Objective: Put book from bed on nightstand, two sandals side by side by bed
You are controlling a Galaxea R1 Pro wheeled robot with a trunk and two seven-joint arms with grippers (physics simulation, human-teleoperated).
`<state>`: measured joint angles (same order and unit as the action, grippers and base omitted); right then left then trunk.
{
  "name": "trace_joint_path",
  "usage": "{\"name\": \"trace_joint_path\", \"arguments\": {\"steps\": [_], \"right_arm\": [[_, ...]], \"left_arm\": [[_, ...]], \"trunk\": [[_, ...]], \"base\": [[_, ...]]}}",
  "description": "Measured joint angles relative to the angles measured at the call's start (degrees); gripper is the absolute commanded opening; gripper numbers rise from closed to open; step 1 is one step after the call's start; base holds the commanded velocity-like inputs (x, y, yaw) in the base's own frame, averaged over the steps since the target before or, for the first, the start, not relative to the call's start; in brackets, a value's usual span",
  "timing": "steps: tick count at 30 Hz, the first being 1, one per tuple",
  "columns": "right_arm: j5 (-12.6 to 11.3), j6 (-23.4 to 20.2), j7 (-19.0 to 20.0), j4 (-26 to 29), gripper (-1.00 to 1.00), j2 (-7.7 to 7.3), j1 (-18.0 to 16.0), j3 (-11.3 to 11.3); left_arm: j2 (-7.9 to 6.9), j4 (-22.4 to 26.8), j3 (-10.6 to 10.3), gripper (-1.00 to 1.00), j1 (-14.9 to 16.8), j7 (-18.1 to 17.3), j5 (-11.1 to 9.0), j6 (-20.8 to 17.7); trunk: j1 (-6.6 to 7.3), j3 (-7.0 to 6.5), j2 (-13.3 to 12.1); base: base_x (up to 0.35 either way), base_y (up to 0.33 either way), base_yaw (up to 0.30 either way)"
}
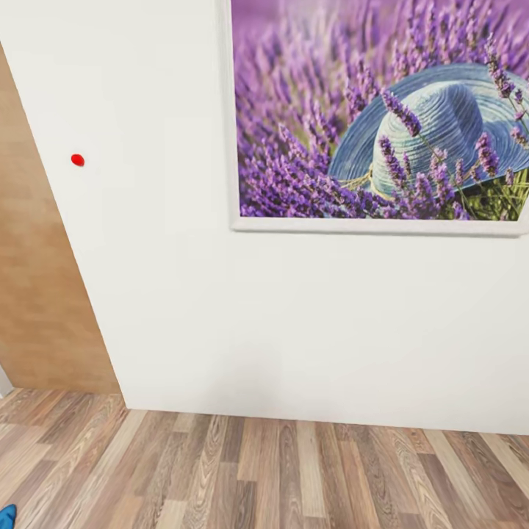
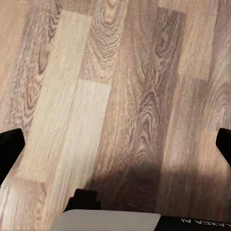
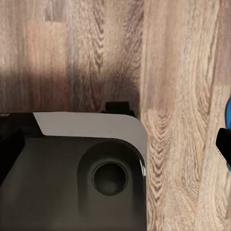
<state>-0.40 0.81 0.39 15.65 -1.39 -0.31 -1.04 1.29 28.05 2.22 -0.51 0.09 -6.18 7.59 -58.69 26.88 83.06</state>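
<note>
white wall (image 1: 184, 308), lavender picture (image 1: 378, 110), wood-plank floor (image 1: 294, 470), sandal (image 1: 7, 516) at corner

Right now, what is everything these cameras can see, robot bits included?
Wall: one, white, straight ahead.
Framed picture: one, purple lavender with a blue straw hat, hung on the wall, upper right.
Red dot: one, small, on the wall left of the picture.
Wooden panel: one, light brown, far left, perhaps a door.
Plank floor: grey-brown wood, below the wall and under both wrist cameras.
Blue objects: two slivers, bright blue, head view's bottom left corner and right wrist view's right edge; too cut off to identify.
Left gripper: black fingertips wide apart, empty, over the floor.
Robot base: grey and white body in the right wrist view.
</note>
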Motion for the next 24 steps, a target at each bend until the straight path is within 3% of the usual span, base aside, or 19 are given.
{"name": "trace_joint_path", "arguments": {"steps": [17, 24], "right_arm": [[0.00, 0.03, 0.00, 0.00, 1.00, 0.06, -0.01, 0.00], [0.00, 0.07, 0.00, 0.01, 1.00, 0.01, 0.03, 0.03]], "left_arm": [[0.00, 0.00, 0.00, 1.00, 0.00, 0.00, 0.09, 0.00], [0.00, -0.02, -0.01, 1.00, 0.01, 0.00, 0.09, 0.02]], "trunk": [[0.00, 0.01, 0.00], [-0.03, 0.14, 0.00]], "base": [[0.333, 0.000, -0.006], [0.171, 0.000, -0.191]]}}
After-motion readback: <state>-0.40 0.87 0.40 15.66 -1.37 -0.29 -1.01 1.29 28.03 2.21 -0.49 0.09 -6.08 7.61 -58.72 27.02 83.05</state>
